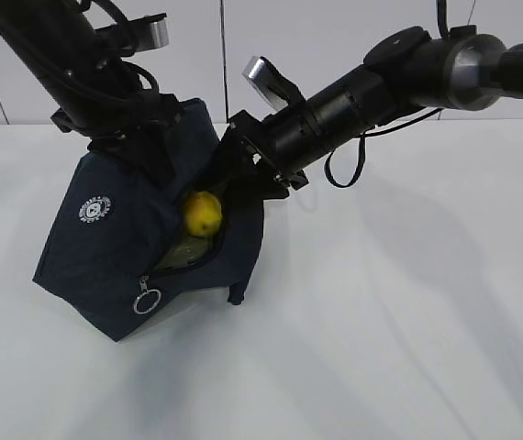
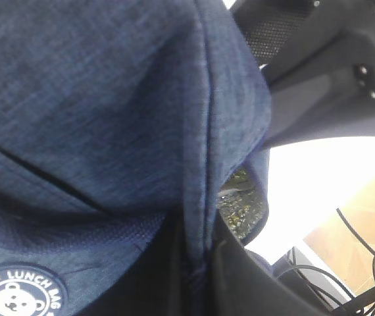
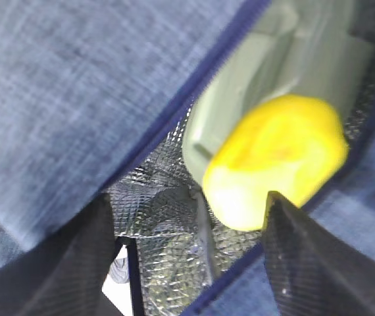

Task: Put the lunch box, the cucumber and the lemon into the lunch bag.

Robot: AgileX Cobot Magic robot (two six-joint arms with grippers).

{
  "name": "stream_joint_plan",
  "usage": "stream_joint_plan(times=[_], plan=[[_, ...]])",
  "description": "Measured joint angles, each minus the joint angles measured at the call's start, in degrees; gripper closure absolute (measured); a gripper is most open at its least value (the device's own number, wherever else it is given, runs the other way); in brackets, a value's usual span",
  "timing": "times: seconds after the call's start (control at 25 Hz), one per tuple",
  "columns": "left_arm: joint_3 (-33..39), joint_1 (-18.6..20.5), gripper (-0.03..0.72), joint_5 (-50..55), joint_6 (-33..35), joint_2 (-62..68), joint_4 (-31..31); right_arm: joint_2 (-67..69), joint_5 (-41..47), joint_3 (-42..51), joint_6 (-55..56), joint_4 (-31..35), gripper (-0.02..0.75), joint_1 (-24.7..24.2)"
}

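A navy lunch bag (image 1: pixel 124 247) sits tilted on a white bench (image 1: pixel 408 302), its zippered mouth open toward five o'clock. The left claw (image 1: pixel 128 124) is clamped shut on the bag's upper fabric at twelve o'clock. The right claw (image 3: pixel 187 250) reaches into the mouth from two o'clock, its dark fingers (image 3: pixel 306 263) spread apart and gripping nothing. The yellow lemon (image 3: pixel 276 158) lies just ahead of those fingertips, at about three o'clock in the right wrist view, resting against the sage-green lid of the lunch box (image 3: pixel 273 72) inside the foil lining (image 3: pixel 154 197).
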Motion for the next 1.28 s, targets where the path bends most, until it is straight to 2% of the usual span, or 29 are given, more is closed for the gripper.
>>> stream_joint_plan(times=[0.2, 0.44, 0.6, 0.84, 1.28], plan=[[0.00, 0.00, 0.669, 0.00, 0.00, 0.00, 0.00, 0.00, 0.00, 0.00, -0.12, 0.05, 0.206, 0.00], [0.00, 0.00, 0.669, 0.00, 0.00, 0.00, 0.00, 0.00, 0.00, 0.00, -0.12, -0.11, 0.203, -3.19], [0.00, 0.00, 0.669, 0.00, 0.00, 0.00, 0.00, 0.00, -0.12, 0.00, 0.51, -3.82, 0.202, -5.46], [0.00, 0.00, 0.669, 0.00, 0.00, 0.00, 0.00, 0.00, -0.12, 0.00, 1.52, -7.77, 0.202, -5.92], [0.00, 0.00, 0.669, 0.43, 0.00, 0.00, 0.00, 0.00, -0.12, 3.51, 0.20, -5.46, 0.202, -5.92]])
